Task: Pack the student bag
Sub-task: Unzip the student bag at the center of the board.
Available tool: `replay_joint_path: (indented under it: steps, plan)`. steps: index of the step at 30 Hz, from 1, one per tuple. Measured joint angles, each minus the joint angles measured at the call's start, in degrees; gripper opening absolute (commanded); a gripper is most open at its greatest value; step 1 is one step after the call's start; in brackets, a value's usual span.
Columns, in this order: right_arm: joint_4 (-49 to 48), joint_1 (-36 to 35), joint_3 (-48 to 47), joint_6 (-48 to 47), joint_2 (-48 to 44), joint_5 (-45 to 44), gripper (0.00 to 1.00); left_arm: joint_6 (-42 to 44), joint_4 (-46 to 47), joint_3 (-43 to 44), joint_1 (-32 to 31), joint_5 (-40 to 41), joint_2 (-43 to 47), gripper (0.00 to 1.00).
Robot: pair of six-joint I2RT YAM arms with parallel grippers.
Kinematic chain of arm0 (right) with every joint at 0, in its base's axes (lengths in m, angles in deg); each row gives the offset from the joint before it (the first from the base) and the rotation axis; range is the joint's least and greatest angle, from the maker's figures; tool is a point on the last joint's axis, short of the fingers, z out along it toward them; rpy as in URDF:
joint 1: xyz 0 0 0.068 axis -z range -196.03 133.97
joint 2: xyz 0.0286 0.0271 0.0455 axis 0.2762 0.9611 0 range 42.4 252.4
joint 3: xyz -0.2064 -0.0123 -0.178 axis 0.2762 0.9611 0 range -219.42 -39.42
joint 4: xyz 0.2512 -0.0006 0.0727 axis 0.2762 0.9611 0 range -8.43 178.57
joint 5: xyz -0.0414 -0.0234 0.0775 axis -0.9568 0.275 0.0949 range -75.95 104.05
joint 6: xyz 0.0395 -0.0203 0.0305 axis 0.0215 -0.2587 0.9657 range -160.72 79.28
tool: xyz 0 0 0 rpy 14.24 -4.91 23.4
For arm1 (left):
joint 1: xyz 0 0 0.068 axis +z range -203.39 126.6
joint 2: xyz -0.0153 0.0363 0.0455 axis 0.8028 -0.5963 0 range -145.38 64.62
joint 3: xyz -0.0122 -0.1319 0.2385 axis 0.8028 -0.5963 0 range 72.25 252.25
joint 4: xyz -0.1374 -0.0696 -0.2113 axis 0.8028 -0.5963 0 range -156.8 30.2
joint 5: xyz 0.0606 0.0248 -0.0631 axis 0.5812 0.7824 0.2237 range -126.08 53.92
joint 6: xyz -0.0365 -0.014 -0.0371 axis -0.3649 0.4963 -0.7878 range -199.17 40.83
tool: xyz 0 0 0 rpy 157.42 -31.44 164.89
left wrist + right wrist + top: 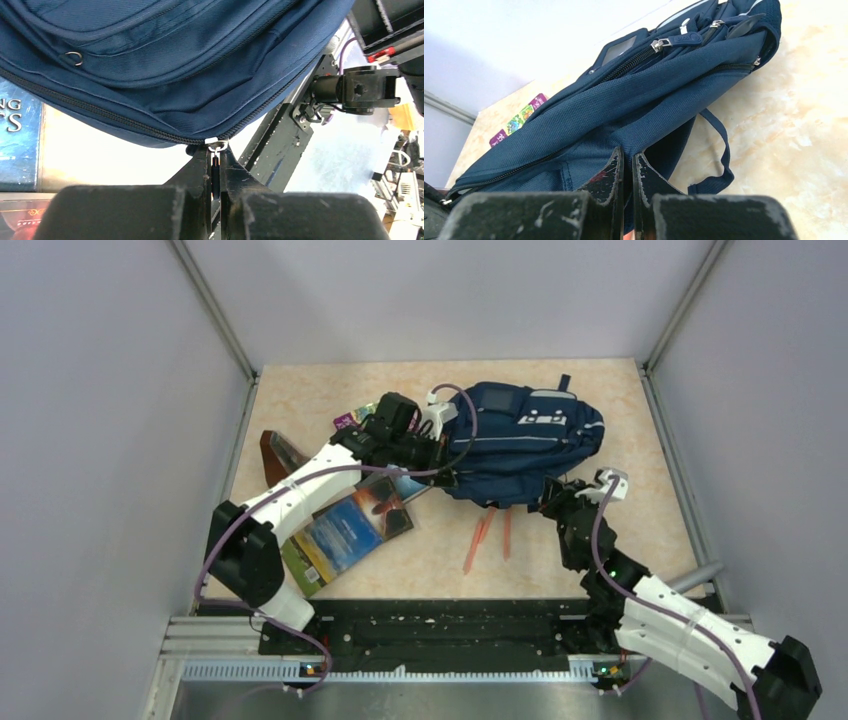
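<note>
Left gripper (pixel 215 154): jaws narrow, clamped on black zip pull (pixel 215 172) hanging from the slider at the bag's lower edge. Zip teeth run away from the slider to both sides, closed. Right gripper (pixel 628 167): jaws almost together, a sliver of gap, nipping navy fabric on the bag's side panel. A thin blue strap (pixel 725 150) loops down over the desk just right of them.

Student bag (pixel 522 438) is held up by both grippers over the desk (pixel 630 430), far half, right of centre, white front patch up, grey strips showing. Left gripper meets its left edge, right gripper its near edge.

Left of the bag, under the left arm: a blue-covered book (pixel 345 530) with a darker one overlapping its far end, both flat on the desk. A brown item (pixel 278 455) lies further left; cannot tell what it is. Purple and green card packs (pixel 352 418) sit near the far left, close to the bag. Orange pens (pixel 488 533) lie on the desk just in front of the bag, between the two arms.
</note>
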Motion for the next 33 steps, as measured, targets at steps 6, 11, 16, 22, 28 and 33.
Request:
replay_joint_path:
  steps: [6,11,16,22,28,33]
  plan:
    - [2.05,0.00,0.92,0.07,-4.04,0.24,0.00,1.77,-0.94,0.00,-0.61,1.62,-0.44,0.00]
    - [4.13,0.15,1.33,0.79,-6.40,1.16,0.00,1.66,-1.90,0.09,-0.66,3.04,-1.84,0.00]
    - [5.90,1.22,2.62,1.22,-9.42,1.14,0.00,-0.52,4.24,-5.40,0.17,5.97,-0.87,0.00]
    - [7.76,1.49,2.71,1.97,-11.21,3.43,0.00,-0.11,5.68,-6.60,0.31,10.80,-0.70,0.00]
    - [8.13,1.77,2.73,2.58,-12.24,6.14,0.00,2.34,6.12,-6.75,0.55,14.86,-0.74,0.00]
    - [8.20,1.86,2.73,2.62,-12.26,7.82,0.00,4.48,7.52,-7.65,0.92,17.66,-1.49,0.00]
